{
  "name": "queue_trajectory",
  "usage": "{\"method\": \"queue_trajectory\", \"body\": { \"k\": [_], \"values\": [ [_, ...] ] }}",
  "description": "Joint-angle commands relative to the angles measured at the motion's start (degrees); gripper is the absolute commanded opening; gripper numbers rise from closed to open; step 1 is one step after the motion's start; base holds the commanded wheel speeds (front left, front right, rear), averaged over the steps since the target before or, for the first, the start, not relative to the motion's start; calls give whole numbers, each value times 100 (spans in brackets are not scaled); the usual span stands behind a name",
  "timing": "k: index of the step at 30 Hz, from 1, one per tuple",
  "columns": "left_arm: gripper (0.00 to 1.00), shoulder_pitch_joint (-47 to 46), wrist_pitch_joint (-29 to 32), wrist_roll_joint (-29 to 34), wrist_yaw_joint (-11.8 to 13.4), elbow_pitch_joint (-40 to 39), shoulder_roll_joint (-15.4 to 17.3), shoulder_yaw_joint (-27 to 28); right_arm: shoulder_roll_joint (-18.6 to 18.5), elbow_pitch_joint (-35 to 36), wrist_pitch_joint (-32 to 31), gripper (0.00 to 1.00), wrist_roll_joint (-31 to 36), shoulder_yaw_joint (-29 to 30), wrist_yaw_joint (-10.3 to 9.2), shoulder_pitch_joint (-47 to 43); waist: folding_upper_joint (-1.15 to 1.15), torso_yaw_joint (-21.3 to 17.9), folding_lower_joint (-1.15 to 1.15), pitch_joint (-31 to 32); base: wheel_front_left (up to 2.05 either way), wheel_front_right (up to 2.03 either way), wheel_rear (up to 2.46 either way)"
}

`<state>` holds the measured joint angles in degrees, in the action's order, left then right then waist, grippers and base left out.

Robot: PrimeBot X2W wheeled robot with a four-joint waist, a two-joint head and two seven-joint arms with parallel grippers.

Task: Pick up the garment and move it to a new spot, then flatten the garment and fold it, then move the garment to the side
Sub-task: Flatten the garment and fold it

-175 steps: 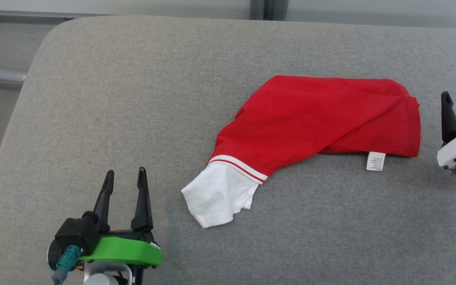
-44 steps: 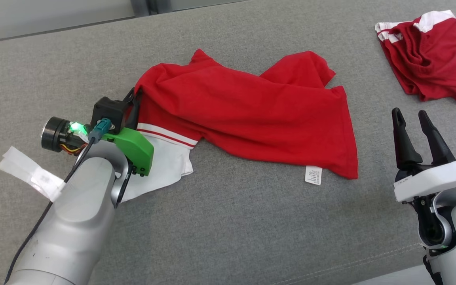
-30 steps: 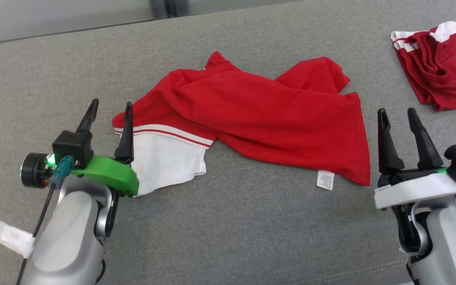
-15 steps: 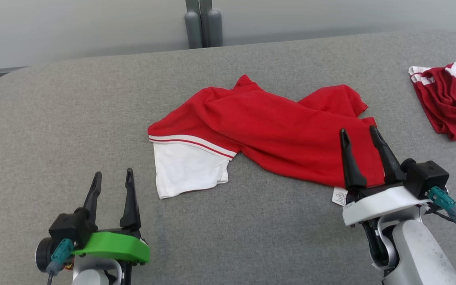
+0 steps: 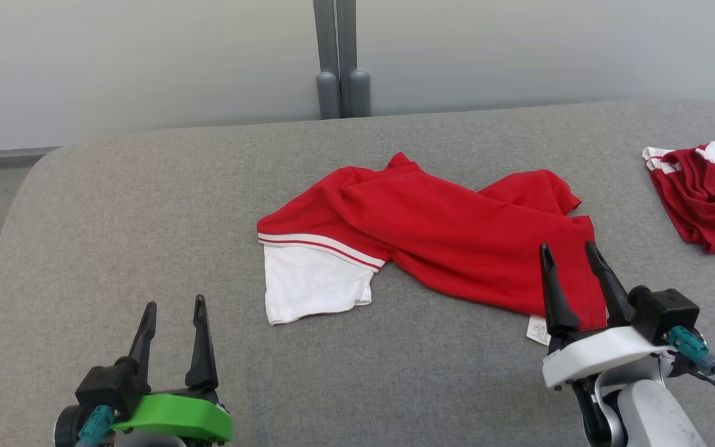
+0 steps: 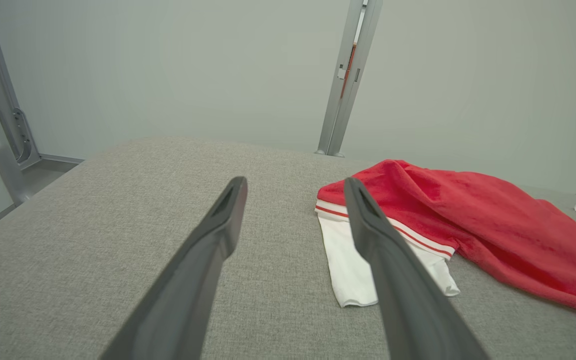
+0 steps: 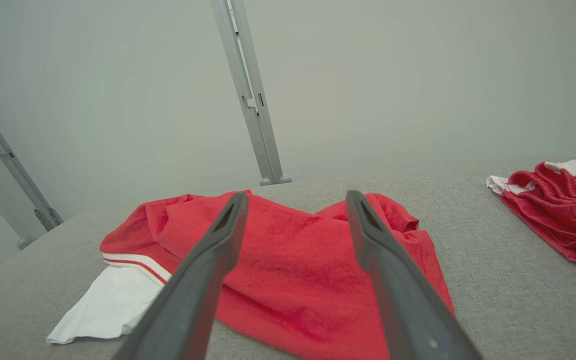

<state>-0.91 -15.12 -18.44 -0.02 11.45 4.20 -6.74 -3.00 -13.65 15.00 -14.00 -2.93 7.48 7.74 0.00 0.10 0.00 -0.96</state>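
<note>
Two upright, splayed, left hand [image 5: 175, 302], right hand [image 5: 566, 246]

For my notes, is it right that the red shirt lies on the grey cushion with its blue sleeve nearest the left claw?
Not quite: the head view shows the sleeve is white, not blue. The shirt does lie on the cushion, sleeve nearest the left claw.
</note>
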Motion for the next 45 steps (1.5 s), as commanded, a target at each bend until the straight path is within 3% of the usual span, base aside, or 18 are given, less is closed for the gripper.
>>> {"method": "queue_trajectory", "body": {
  "k": [1, 16, 24, 33, 42, 44, 45],
  "values": [
    [100, 99, 0, 37, -36, -10, -24, 30, 0, -26, 24, 100, 3, 2, 1, -74, 0, -21, 0, 30, 0, 0, 0],
    [100, 153, 0, 202, -162, 86, -90, -24, 10, -148, 24, 100, 127, -72, 1, -124, 0, -30, 0, 68, 0, 0, 0],
    [100, -323, 414, -11, -311, 815, -110, -450, 9, -294, 21, 100, 188, -106, 1, -10, 0, -145, 0, -96, 0, 0, 0],
    [100, -1153, 1307, -600, -214, 1921, -120, -653, 8, -695, 21, 100, 273, 90, 1, 190, 0, -532, 0, -460, 0, 0, 0],
    [100, -1621, 1360, -887, 157, 2547, -118, -552, 8, -1014, 21, 100, 387, 243, 1, 240, 0, -822, 0, -775, 0, 0, 0],
    [88, -1672, 1378, -1024, 204, 2663, -118, -498, 7, -1140, 18, 100, 404, 289, 1, 254, 0, -847, 0, -813, 0, 0, 0],
    [64, -1697, 1383, -1128, 218, 2720, -118, -478, 8, -1210, 6, 100, 408, 310, 1, 266, 0, -857, 0, -830, 0, 0, 0]
  ]
}}
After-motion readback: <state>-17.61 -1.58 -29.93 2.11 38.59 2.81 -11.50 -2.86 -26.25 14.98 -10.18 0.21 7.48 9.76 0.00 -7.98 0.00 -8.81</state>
